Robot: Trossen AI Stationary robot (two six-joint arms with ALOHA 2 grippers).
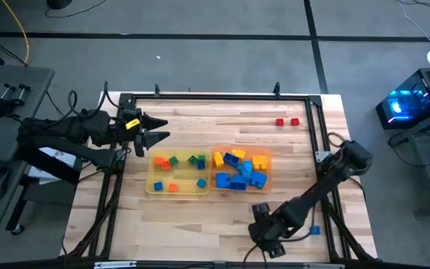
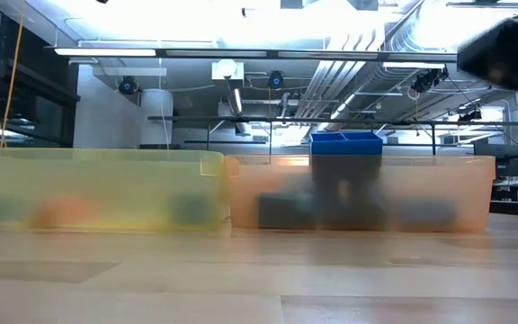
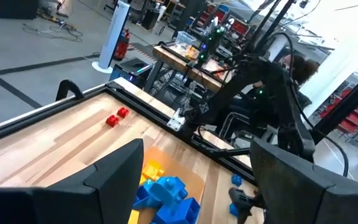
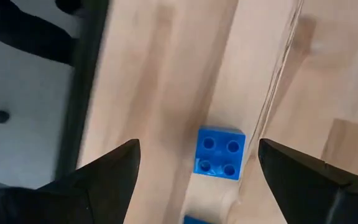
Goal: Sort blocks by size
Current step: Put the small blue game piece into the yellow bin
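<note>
Small blocks in several colours lie in the translucent yellow tray [image 1: 178,172]. Larger blue and yellow blocks fill the orange tray [image 1: 242,170] beside it. Two red blocks [image 1: 287,122] lie on the wood at the far right. A blue block [image 1: 314,230] lies near the front right edge, beside my right arm. My right gripper [image 1: 263,233] hangs near the front edge, tilted steeply down and open. In its wrist view a blue four-stud block [image 4: 220,153] lies on the wood between and beyond the open fingers [image 4: 197,148], untouched. My left gripper [image 1: 149,131] waits open above the table's left side.
A black frame [image 1: 316,134] runs around the wooden table top. The two trays stand side by side mid-table, and in the low view they show as the yellow tray [image 2: 97,189] and the orange tray [image 2: 358,193]. Bare wood lies between the trays and the front edge.
</note>
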